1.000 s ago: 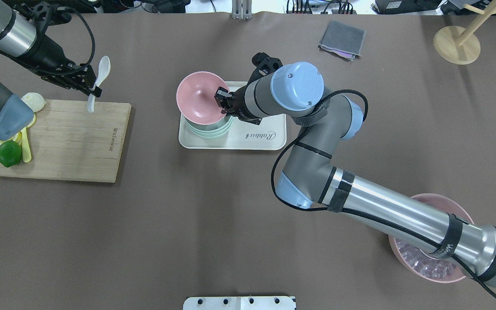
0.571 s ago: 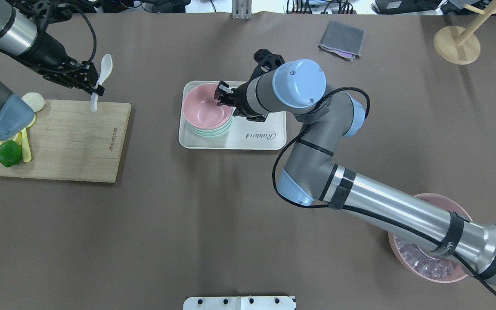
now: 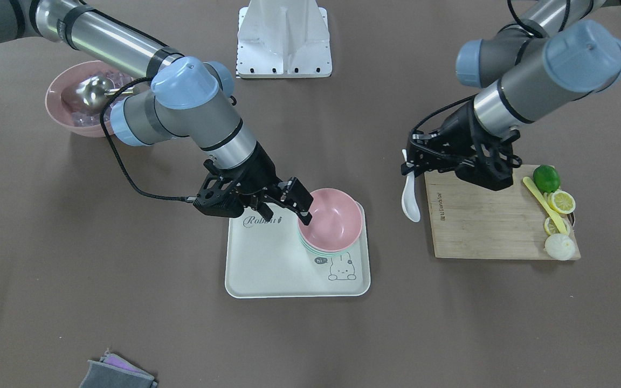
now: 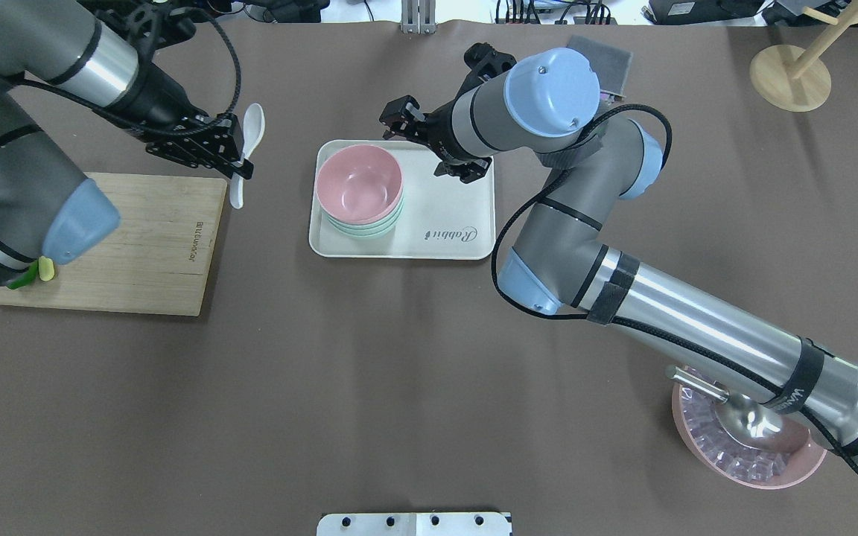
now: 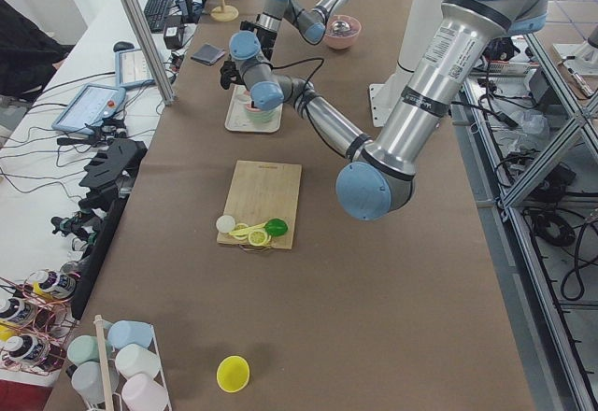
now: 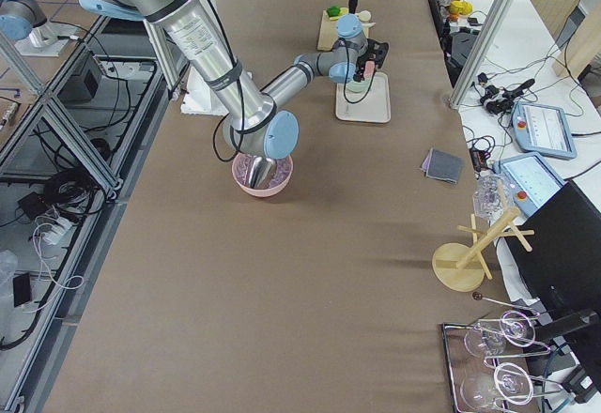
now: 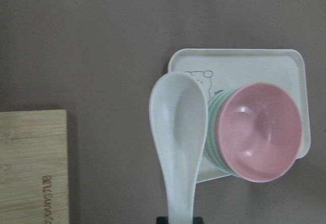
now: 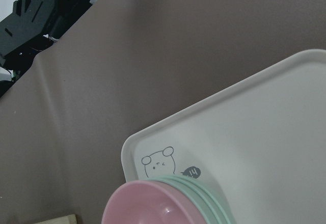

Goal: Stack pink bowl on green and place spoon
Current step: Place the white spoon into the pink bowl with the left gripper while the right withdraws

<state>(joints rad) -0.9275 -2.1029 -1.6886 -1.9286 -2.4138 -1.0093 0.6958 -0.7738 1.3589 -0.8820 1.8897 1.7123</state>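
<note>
- The pink bowl [image 4: 359, 184] sits nested on the green bowls [image 4: 363, 231], on the tray [image 4: 444, 240].
- The right gripper [image 4: 398, 119] is empty with its jaws apart, just beside the pink bowl.
- The left gripper [image 4: 239, 160] is clamped on the spoon [image 4: 252, 123] handle, between the cutting board [image 4: 124, 246] and the tray.

- pink bowl [image 4: 359, 182] – matte, round, upright, mouth up; nested in top of green stack, rim level, free of any grip
- green bowls [image 4: 366, 230] – pale mint, several nested together; only thin rims show beneath pink bowl
- stack stands on cream tray [image 4: 444, 223], at tray's left end in overhead view, inside its rim
- white spoon [image 7: 178, 132] – glossy, deep oval scoop, hollow side up; off table, handle clamped in left gripper [image 4: 240, 162]; hangs near tray's left edge, outside its rim, scoop toward tray's far side
</note>
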